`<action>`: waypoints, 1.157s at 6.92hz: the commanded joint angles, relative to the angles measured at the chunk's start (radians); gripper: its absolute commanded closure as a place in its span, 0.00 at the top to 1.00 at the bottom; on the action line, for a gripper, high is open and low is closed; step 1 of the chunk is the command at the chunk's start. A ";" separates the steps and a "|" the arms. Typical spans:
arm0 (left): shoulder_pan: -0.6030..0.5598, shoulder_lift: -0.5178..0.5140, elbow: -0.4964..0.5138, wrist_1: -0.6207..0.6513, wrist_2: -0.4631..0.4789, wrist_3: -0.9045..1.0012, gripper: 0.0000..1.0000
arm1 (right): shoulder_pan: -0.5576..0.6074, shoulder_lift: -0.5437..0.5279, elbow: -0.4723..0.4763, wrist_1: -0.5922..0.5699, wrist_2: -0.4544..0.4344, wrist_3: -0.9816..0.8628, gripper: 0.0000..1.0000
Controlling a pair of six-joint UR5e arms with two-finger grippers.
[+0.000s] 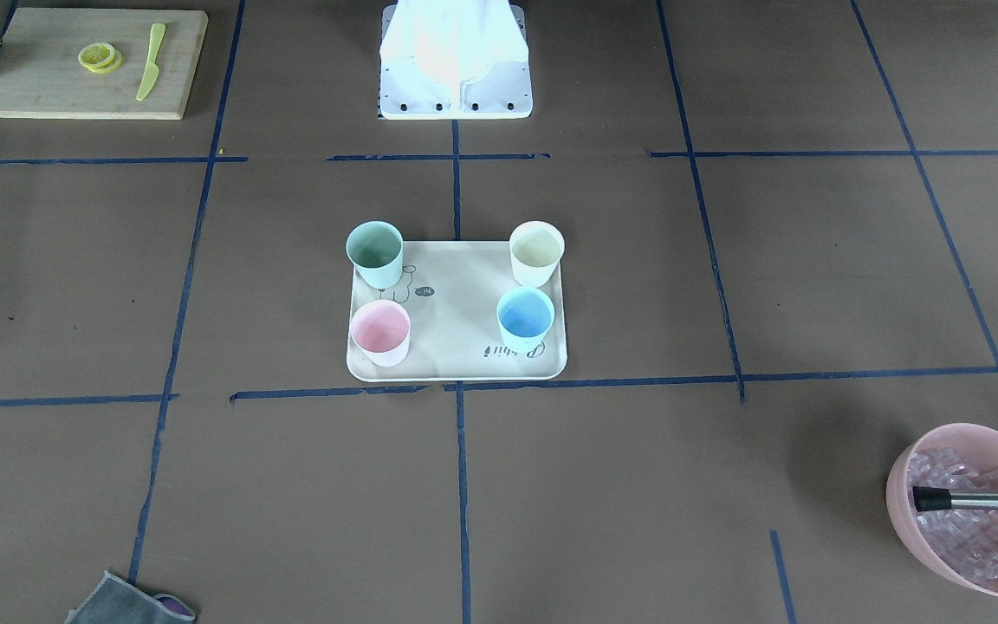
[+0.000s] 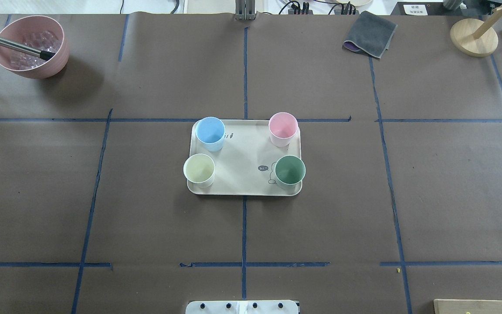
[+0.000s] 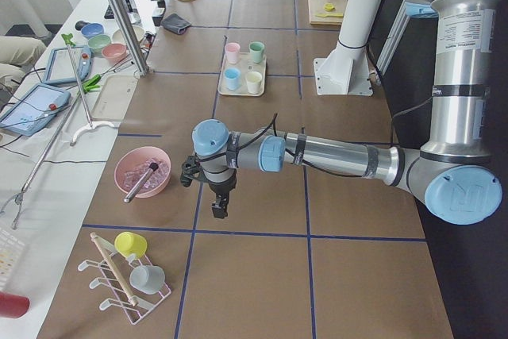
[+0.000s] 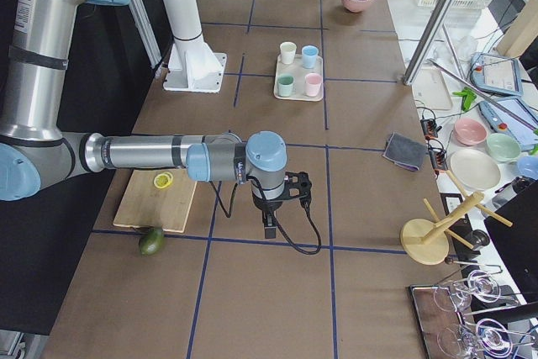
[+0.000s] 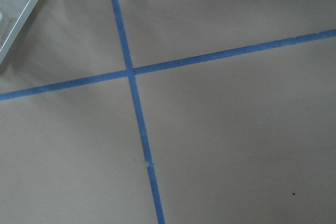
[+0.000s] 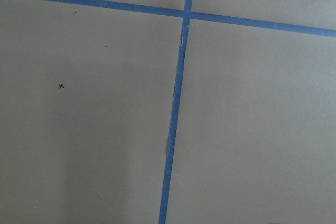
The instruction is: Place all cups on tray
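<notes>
1. Overhead view, left to right: bowl (image 2: 31,48) at the far-left corner, tray (image 2: 242,152) mid-surface, cloth (image 2: 371,35) far right.
2. All four cups stand upright on the tray, one per corner: blue cup (image 2: 210,131) far-left, yellow cup (image 2: 198,168) near-left, pink cup (image 2: 283,126) far-right, green cup (image 2: 290,170) near-right. Yellow and green sit tight to the near rim. The tray's middle is bare.
3. Bare surface (image 2: 146,209) lies on every side of the tray, with wide room around its edges.
4. The left end effector (image 3: 217,212) hangs over bare surface near the bowl, well apart from the tray. It is wide open and holds nothing.
5. The right end effector (image 4: 269,229) hangs over the surface just beside the board (image 4: 155,203), well apart from the tray. It is likewise wide open and holds nothing.
6. Only the side views show the arms. The front view shows the whole board with lemon slices (image 1: 100,57) and knife (image 1: 151,61); overhead catches just its corner. Both wrist views show only crossed tape (image 5: 131,72) on the surface, and the left one adds a pale edge at top-left that is unclear.
</notes>
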 commanded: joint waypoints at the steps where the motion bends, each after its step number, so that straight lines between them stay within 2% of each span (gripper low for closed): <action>1: -0.066 0.046 -0.009 -0.003 -0.003 -0.001 1.00 | 0.000 0.001 0.000 0.000 0.001 0.003 0.99; 4: -0.065 0.058 -0.010 -0.005 0.033 0.007 1.00 | 0.000 0.001 -0.001 0.002 0.001 0.001 0.99; 8: -0.062 0.070 -0.015 -0.014 0.031 0.009 1.00 | -0.005 0.001 -0.004 0.003 0.009 -0.002 0.99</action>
